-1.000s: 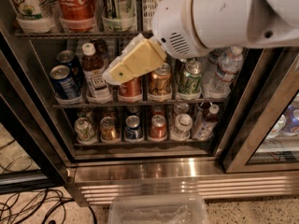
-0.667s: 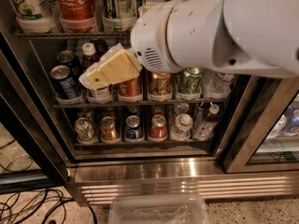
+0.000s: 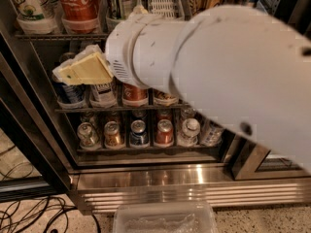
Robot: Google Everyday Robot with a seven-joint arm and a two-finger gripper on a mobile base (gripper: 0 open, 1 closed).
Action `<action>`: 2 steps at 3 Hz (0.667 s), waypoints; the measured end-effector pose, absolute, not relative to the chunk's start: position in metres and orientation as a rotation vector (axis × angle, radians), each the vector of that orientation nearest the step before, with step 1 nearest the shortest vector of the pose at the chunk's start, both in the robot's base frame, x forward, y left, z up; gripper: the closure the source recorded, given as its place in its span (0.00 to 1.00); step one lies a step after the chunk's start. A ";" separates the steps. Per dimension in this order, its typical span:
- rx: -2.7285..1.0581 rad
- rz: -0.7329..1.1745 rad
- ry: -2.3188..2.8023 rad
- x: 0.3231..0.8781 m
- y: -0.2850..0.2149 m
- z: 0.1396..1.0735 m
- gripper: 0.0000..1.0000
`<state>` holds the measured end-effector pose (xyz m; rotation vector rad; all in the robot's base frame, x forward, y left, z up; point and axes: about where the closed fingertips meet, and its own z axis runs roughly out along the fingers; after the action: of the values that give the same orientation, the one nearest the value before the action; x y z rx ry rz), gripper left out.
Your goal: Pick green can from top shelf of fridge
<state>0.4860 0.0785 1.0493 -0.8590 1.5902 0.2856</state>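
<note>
The green can (image 3: 114, 1) stands on the top shelf (image 3: 58, 35) of the fridge (image 3: 146, 178), between a red Coca-Cola can and an empty clear tray; only its lower part shows at the frame's top. My gripper (image 3: 83, 70), cream-coloured, is in front of the middle rack's left end, below and to the left of the green can and apart from it. My thick white arm (image 3: 218, 72) fills the right half of the view and hides the racks behind it.
A white can with a green logo (image 3: 28, 6) and the Coca-Cola can (image 3: 77, 4) stand left of the green can. Short cans and bottles (image 3: 138, 132) fill the lower racks. A dark door edge (image 3: 26, 130) runs on the left. A clear plastic box (image 3: 165, 218) and cables (image 3: 29, 212) lie on the floor.
My arm has swung left and closer to the camera, covering more of the fridge. The gripper has moved left along the middle rack.
</note>
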 end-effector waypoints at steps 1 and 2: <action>-0.736 0.201 1.559 0.493 0.060 1.057 0.00; -0.635 0.144 1.554 0.497 0.032 1.056 0.00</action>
<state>0.4974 0.0316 1.0561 -0.6350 1.5538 0.1438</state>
